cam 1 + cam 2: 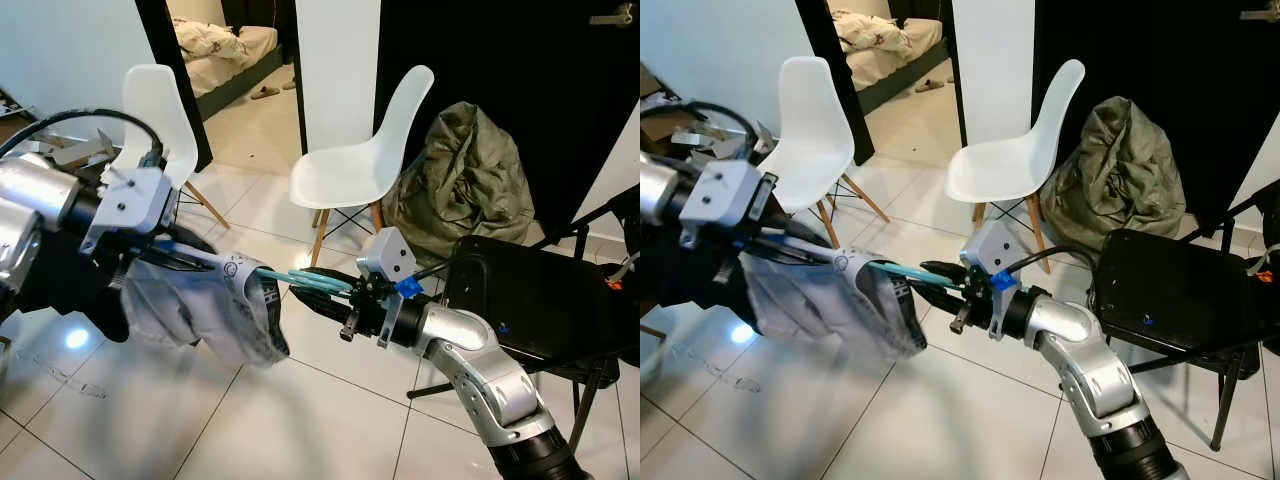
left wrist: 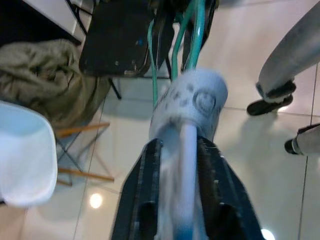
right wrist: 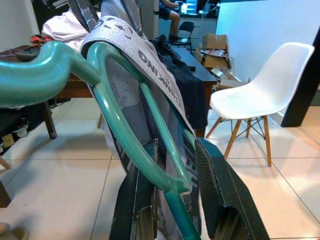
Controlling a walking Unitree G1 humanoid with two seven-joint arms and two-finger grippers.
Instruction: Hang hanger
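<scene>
gleaming white floor tiles (image 1: 330, 410), two white chairs (image 1: 350, 165), open bedroom doorway (image 1: 235, 50)

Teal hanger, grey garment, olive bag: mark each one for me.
teal hanger (image 3: 125, 145), right wrist view, on its curved arm.
grey garment (image 1: 205, 305), left eye view, mid-fabric.
olive bag (image 1: 1120, 175), right eye view, on its crumpled front.

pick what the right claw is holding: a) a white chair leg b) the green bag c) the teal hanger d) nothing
C: in the right wrist view the right claw has its black fingers closed around the teal hanger, which is threaded through the waistband of the grey garment that the left claw grips from the other side.
</scene>
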